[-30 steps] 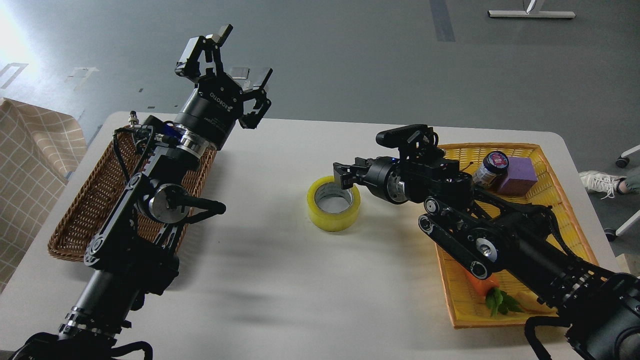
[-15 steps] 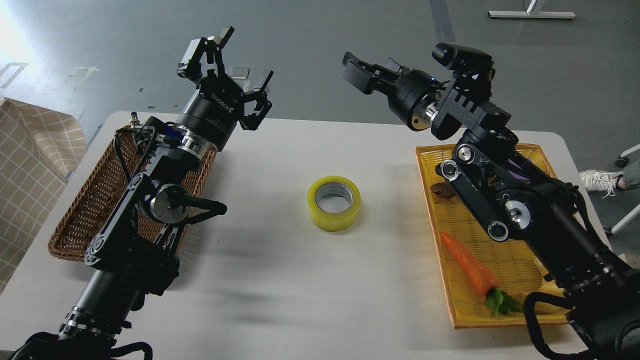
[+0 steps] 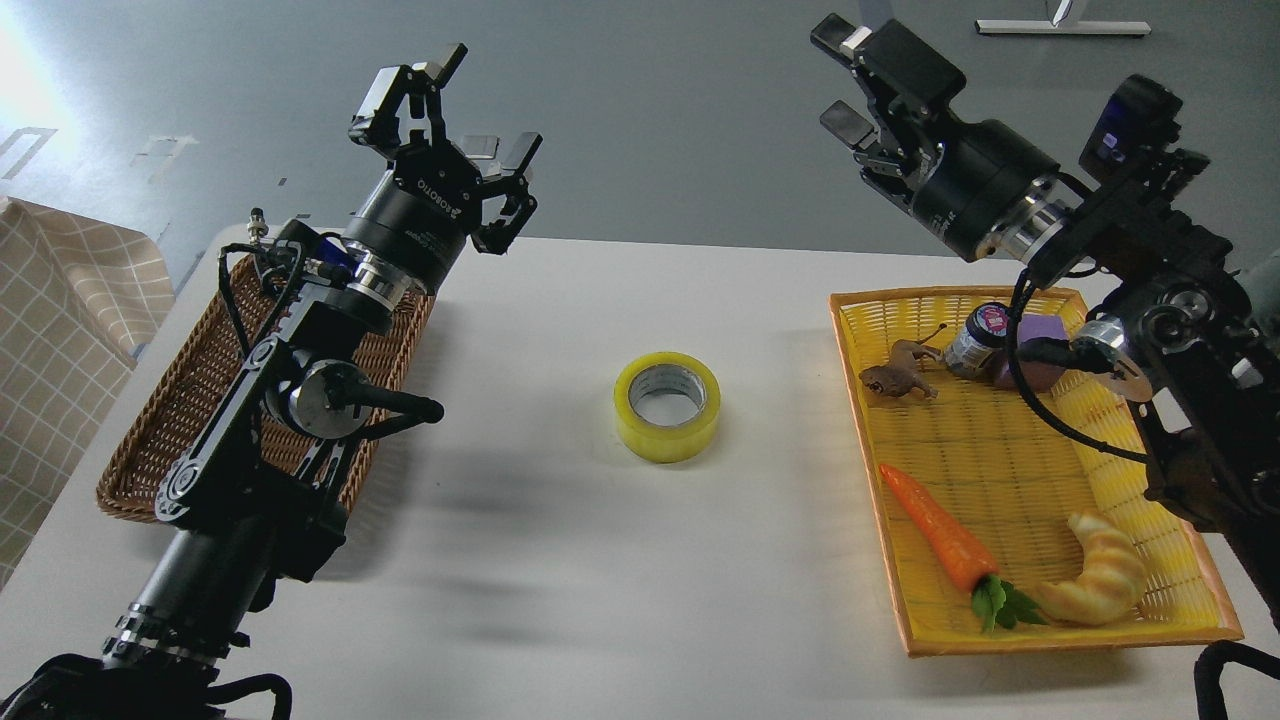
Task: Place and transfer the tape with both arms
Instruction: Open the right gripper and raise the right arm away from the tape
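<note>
The yellow tape roll (image 3: 668, 406) lies flat on the white table (image 3: 560, 580), near its middle, with its grey-white core facing up. Nothing touches it. My left gripper (image 3: 450, 110) is open and empty, raised above the far end of the brown wicker basket (image 3: 165, 420), well to the left of the tape. My right gripper (image 3: 838, 75) is open and empty, raised high above the far right part of the table, above and behind the yellow tray (image 3: 1010, 470).
The yellow tray holds a carrot (image 3: 935, 530), a croissant (image 3: 1100, 580), a small brown figure (image 3: 895, 378), a jar (image 3: 982, 335) and a purple block (image 3: 1040, 335). A checked cloth (image 3: 60, 330) lies at the far left. A shoe showed at right earlier.
My right gripper let go of the tape, then rose and swung back to the right, away from it. The tape stayed on the table. My left arm barely moved.
</note>
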You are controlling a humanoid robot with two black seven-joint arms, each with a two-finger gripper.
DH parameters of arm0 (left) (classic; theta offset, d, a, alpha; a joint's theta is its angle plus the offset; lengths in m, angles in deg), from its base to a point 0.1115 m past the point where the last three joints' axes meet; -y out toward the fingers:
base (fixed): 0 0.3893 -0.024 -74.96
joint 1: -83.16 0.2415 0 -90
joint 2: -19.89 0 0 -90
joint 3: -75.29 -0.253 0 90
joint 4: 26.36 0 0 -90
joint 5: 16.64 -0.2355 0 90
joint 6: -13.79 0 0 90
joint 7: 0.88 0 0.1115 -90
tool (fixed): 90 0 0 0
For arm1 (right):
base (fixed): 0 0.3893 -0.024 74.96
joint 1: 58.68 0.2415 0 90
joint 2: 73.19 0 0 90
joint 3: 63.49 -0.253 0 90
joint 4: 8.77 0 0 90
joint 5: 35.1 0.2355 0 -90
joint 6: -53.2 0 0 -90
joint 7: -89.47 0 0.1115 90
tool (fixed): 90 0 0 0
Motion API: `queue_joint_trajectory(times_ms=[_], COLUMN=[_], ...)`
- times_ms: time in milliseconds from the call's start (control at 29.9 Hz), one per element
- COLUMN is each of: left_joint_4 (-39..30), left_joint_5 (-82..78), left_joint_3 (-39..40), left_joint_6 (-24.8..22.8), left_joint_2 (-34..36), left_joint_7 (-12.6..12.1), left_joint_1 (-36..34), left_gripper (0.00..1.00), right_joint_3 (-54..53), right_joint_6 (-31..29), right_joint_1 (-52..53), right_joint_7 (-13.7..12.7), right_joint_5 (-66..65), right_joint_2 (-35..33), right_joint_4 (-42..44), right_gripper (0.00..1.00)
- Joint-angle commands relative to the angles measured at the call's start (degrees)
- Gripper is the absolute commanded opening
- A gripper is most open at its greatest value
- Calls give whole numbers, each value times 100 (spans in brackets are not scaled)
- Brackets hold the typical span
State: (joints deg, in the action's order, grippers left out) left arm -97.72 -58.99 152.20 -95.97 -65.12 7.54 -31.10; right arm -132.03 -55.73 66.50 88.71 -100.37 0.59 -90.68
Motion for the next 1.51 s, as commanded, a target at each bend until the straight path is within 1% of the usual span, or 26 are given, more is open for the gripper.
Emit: queue_joint_trajectory(times_ms=[0,67,201,301,368,401,569,702,903,1003,1104,1137,1171,1204,1238,1304,1371,1472], left_joint_4=[0,0,0,0,-44,-62,-150,-150,-71,-53,0,8,17,35,44,44,52,61], left_joint_5=[-10,-11,-11,-46,-290,-353,-415,-362,-301,-204,-20,137,208,305,367,394,411,482], left_joint_3=[-10,-10,-1,-1,8,8,34,34,34,78,96,96,96,96,104,104,122,166], left_joint_6=[-2,-2,7,15,24,33,51,25,-28,-256,-459,-520,-529,-538,-538,-538,-573,-635], left_joint_2=[10,19,-7,-25,-60,-77,-95,-121,-104,-95,-95,-95,-95,-86,-86,-86,-95,-86], left_joint_7=[98,107,133,273,458,493,520,450,415,388,248,117,37,-155,-287,-297,-245,-69], left_joint_1=[-8,1,9,9,9,18,71,53,27,36,18,1,1,-8,-8,0,1,1], left_gripper=[98,98,98,98,98,98,98,98,98,98,98,98,98,98,98,98,98,98], right_joint_3=[-378,-624,-1125,-1468,-1670,-1689,-1715,-1724,-1698,-1671,-1654,-1654,-1654,-1654,-1654,-1654,-1645,-1619], right_joint_6=[-366,-489,-516,-507,-489,-489,-454,-463,-428,-358,-349,-349,-349,-349,-349,-340,-340,-349], right_joint_1=[-169,-283,-433,-477,-486,-486,-494,-512,-530,-495,-459,-442,-442,-416,-389,-380,-380,-380], right_joint_7=[172,190,199,216,199,199,155,137,111,102,102,102,102,93,93,93,93,85], right_joint_5=[463,507,525,665,980,1051,1438,1535,1509,1509,1500,1509,1500,1483,1492,1492,1492,1492], right_joint_2=[-92,-48,57,285,583,628,813,901,1068,1103,1112,1147,1156,1165,1165,1165,1165,1174], right_joint_4=[0,-17,-44,-18,0,-9,-53,-53,0,35,61,96,105,132,193,220,237,264], right_gripper=[100,100,100,100,100,100,100,100,100,100,100,100,100,100,100,100,100,100])
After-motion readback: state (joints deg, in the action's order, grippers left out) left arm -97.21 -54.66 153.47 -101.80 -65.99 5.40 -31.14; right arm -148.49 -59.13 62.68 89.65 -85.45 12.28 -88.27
